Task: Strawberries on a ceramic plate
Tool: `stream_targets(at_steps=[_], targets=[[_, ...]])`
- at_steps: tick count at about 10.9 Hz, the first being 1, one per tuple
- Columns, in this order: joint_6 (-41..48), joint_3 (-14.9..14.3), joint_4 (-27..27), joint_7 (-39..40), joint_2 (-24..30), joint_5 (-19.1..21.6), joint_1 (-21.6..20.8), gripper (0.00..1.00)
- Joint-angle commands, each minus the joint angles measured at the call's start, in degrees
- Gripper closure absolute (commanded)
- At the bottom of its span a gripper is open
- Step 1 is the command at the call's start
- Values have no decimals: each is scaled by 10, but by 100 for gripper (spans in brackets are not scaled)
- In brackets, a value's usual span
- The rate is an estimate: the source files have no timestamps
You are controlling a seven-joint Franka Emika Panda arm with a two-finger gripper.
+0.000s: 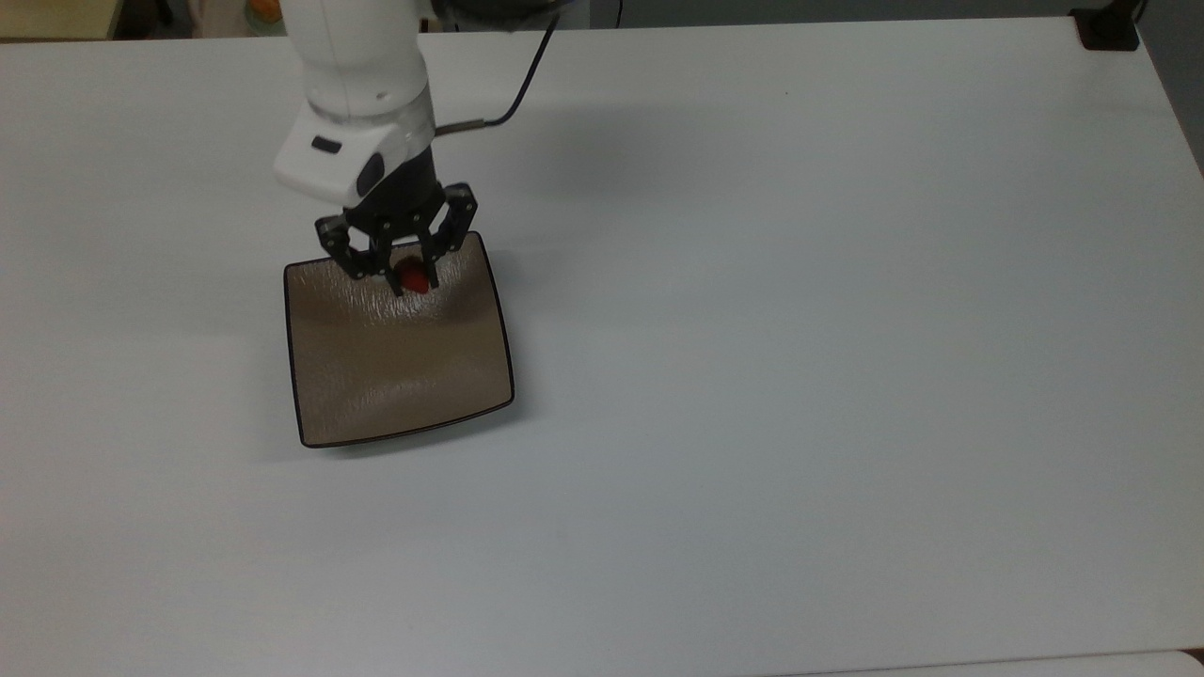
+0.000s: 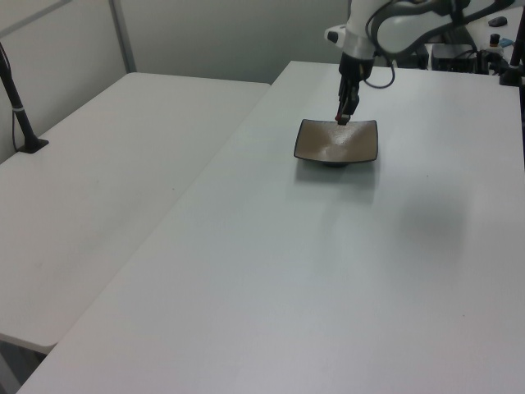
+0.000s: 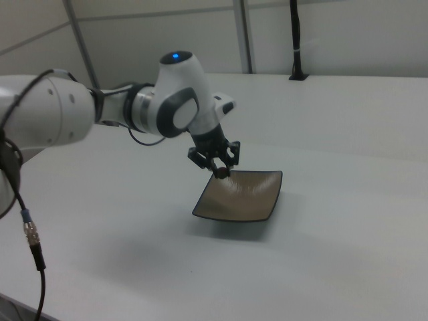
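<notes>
A small red strawberry (image 1: pixel 411 276) is pinched between the black fingers of my gripper (image 1: pixel 412 280), which is shut on it. The gripper hangs over the upper edge of the square tan-brown ceramic plate (image 1: pixel 404 367) in the top view. From the left view the gripper (image 2: pixel 342 120) points down at the plate's far rim (image 2: pixel 336 142). In the right view the gripper (image 3: pixel 219 173) holds the strawberry (image 3: pixel 219 174) just above the plate's (image 3: pixel 241 197) left corner. The strawberry is clear of the plate surface.
The plate sits on a wide white table (image 1: pixel 800 329). A black post base (image 1: pixel 1108 28) stands at the top view's upper right corner. A second white table (image 2: pixel 98 180) adjoins on the left view's left, with a black stand (image 2: pixel 25 123) on it.
</notes>
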State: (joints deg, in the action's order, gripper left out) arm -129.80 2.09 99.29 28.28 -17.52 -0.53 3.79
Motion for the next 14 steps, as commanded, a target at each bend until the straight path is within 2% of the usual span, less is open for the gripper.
stream_targets(at_steps=[1, 4, 5, 7, 9, 11, 14], targets=[[-54, -2, -8, 1, -45, 10, 9, 100], [-87, -2, -7, 1, -71, 10, 9, 100], [-89, -2, -7, 1, -74, 10, 9, 84], [-97, -2, -6, 1, -78, 9, 8, 0], [-97, -2, -3, -8, -74, 9, 3, 0], [-82, -2, -2, -67, -40, 8, 2, 0], [68, -3, -6, -144, 50, 8, 2, 0]])
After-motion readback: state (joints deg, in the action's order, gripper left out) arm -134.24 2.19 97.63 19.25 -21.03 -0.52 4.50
